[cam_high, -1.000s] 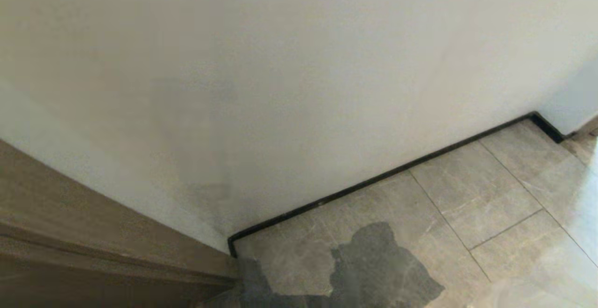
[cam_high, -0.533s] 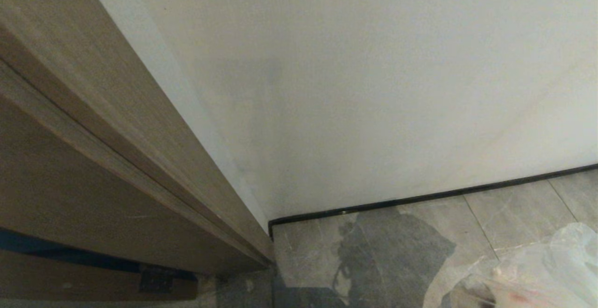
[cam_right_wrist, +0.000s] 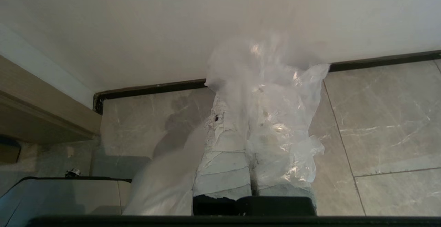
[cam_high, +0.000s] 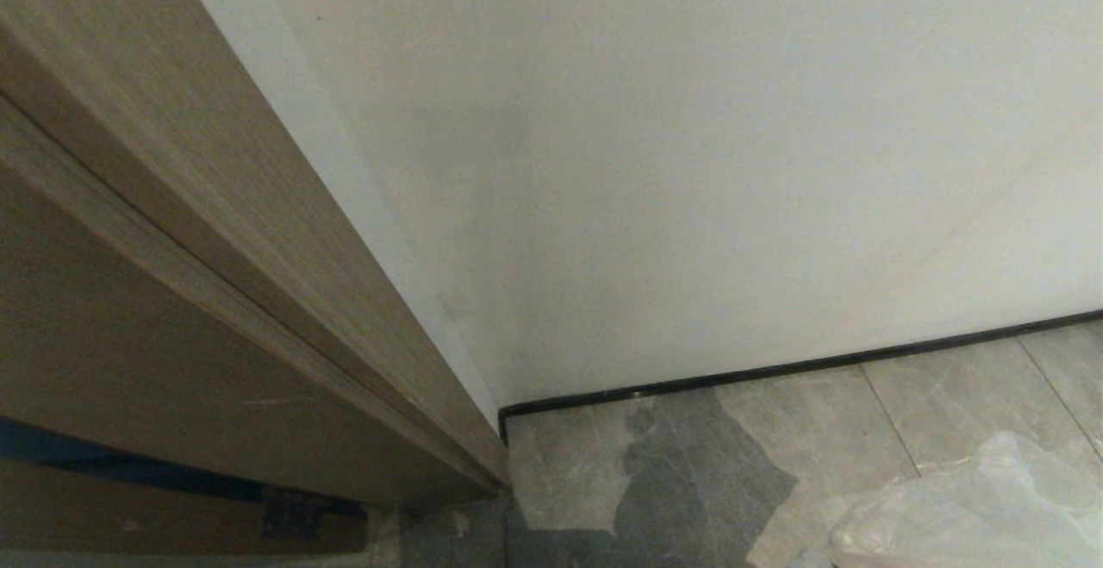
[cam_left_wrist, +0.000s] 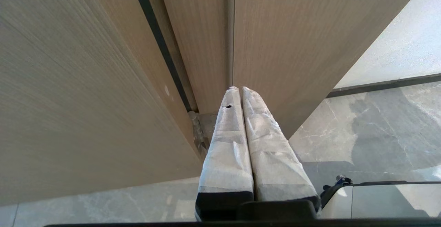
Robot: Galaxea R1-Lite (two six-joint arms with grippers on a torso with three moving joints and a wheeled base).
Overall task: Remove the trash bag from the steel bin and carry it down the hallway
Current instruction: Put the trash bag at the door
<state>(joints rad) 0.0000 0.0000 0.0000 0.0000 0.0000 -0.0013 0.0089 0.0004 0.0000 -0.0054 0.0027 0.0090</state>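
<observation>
The left tool point(cam_left_wrist: 237, 91) hangs beside the wooden door frame point(cam_high: 155, 232), its fingers pressed together on nothing. Further right, the right tool point(cam_right_wrist: 237, 116) pinches the trash bag point(cam_right_wrist: 275, 116) above the hallway floor point(cam_high: 948, 396), near the black skirting point(cam_high: 775, 370). The film looks thin, light, slippery and easily torn, so a bunched neck seems the safest hold.

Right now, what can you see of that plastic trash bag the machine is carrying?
The trash bag is thin, clear, crinkly plastic, bunched and draped over the right gripper, whose wrapped fingers are shut on it. It hangs above the grey tiled floor near the white wall. In the head view only its lower right corner shows; its contents can't be made out.
</observation>
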